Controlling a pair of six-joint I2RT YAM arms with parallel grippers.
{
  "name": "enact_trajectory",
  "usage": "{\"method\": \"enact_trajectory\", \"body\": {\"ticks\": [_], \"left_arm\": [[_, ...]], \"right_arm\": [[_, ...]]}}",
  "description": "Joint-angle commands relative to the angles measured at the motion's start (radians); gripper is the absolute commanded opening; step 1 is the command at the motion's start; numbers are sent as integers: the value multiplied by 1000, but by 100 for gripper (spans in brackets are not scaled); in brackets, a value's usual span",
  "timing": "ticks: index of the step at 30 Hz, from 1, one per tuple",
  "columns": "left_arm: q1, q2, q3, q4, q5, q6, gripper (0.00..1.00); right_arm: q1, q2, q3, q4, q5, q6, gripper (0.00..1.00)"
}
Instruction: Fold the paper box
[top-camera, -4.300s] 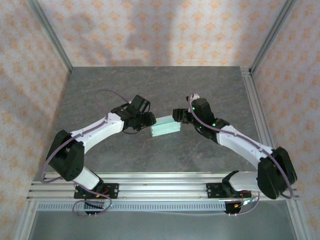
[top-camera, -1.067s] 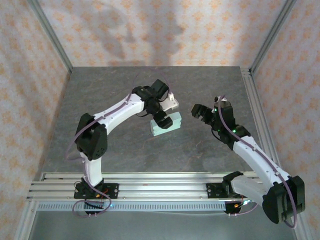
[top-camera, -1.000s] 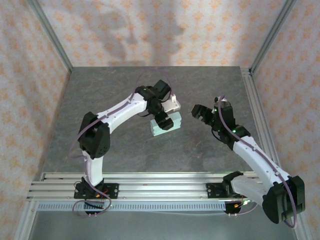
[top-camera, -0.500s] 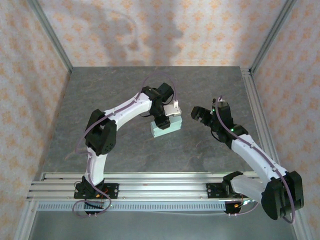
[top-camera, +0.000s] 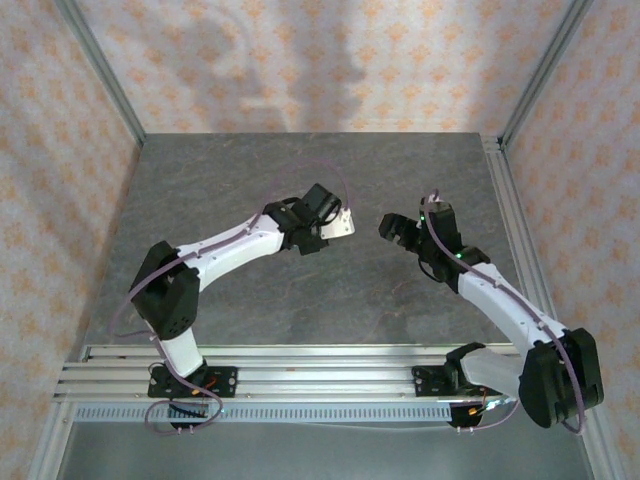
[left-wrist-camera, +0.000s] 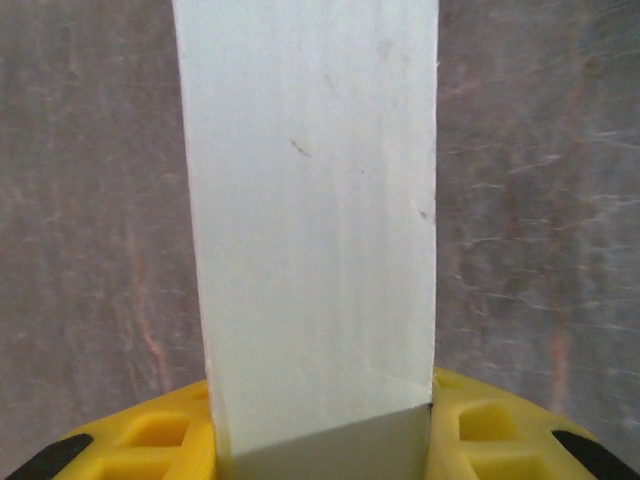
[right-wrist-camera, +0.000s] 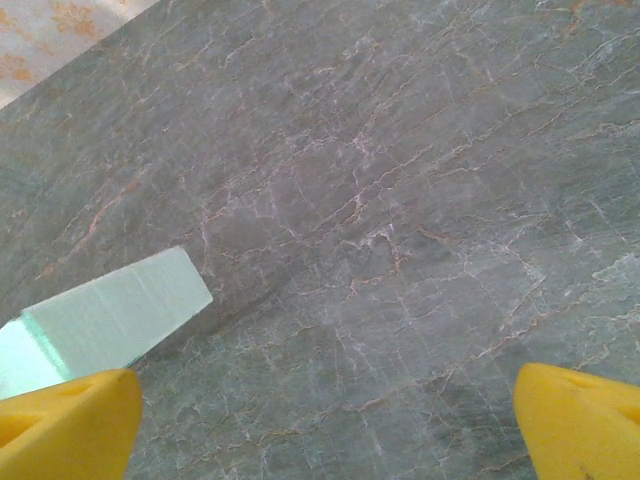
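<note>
Grey marbled table carries the scene, seen from the top camera. The left arm reaches from its base at the near-left edge toward the middle of the table. At its end, the left gripper is pinching the paper box, which is hidden from this camera under the gripper near the table's centre.

From the left wrist camera, the box is a folded rectangular form of pale card. It runs straight away from the camera, and its near end is seated between the two yellow fingers. Both fingers lie against its sides with no gap visible. Whether the box's underside is clear of the table cannot be told.

Just to the right of the box, with bare table between them, the right gripper faces it and is not touching it. The right wrist camera shows its yellow fingertips spread wide apart with nothing between them. The mint-green end of the box shows at the left of that view.
</note>
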Motion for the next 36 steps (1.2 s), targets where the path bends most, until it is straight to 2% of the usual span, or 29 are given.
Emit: {"method": "enact_trajectory", "body": {"ticks": [1, 4, 10, 12, 15, 19, 22, 23, 28, 33, 36], "left_arm": [[-12, -23, -98, 252, -116, 97, 40], [-24, -27, -175, 368, -113, 150, 41], [-50, 35, -207, 386, -158, 151, 44], [-50, 50, -208, 376, -171, 146, 51], [-50, 54, -200, 350, -180, 130, 69], [-51, 57, -175, 294, -164, 109, 80], [-50, 41, -172, 274, -140, 77, 96], [-50, 31, -171, 262, -120, 59, 100], [-9, -41, -183, 236, 50, -99, 100], [115, -199, -280, 345, 213, -333, 100], [199, -302, -372, 433, 215, -440, 100]], "right_arm": [[-8, 8, -3, 39, -9, -7, 95], [-8, 12, -6, 38, -7, -11, 95], [-9, 8, -22, 42, 8, -5, 95], [-10, 7, -22, 44, 9, -4, 95], [-10, 3, -17, 40, 14, -7, 95], [-9, 8, -11, 45, 13, -8, 95], [-9, 12, -4, 47, 10, -9, 95], [-10, 13, -5, 49, 10, -9, 95], [-14, 13, -6, 65, 21, -31, 99], [-29, -2, 8, 63, 92, -128, 99], [-33, -32, -38, 178, 189, -253, 99]]}}
